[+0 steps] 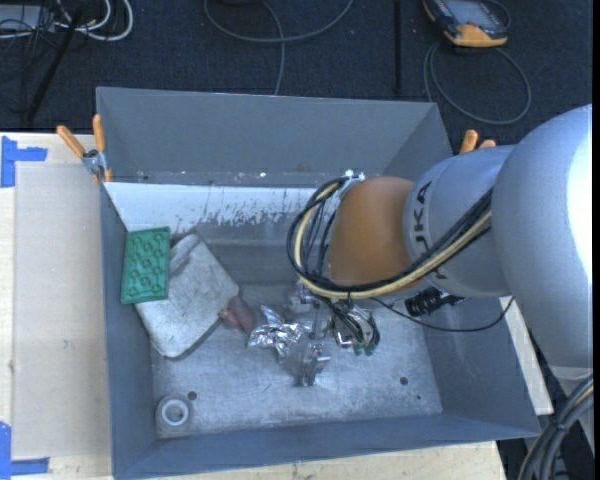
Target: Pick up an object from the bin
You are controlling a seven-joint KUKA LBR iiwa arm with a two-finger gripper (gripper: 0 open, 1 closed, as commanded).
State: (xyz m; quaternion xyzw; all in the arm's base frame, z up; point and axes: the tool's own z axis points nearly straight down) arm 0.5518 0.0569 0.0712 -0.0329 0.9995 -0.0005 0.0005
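**Over the bin's middle — gripper low beside a crumpled silver scrap**

Near the centre of the grey bin's (270, 148) floor, the gripper (316, 354) hangs low, its wrist turned straight down so that it meets the floor from above. Just to its left, touching or nearly so, lies a crumpled silver scrap like foil (268, 336). It is the nearest thing, and the likely one to be picked. The metal parts and the shiny scrap run together, so I cannot tell whether the gripper is wide or narrow, or whether it grips anything.

The scrap lies well clear of the walls, which I judge leaves room to close from either side. A small reddish-brown piece (237, 315) lies just left of it, against the corner of a flat grey pad (188, 298). This crowding could bring a second thing up by accident. A green studded block (146, 265) lies at the pad's far-left edge by the left wall, and a pale ring (174, 411) sits alone in the near-left corner — both well apart from the gripper.
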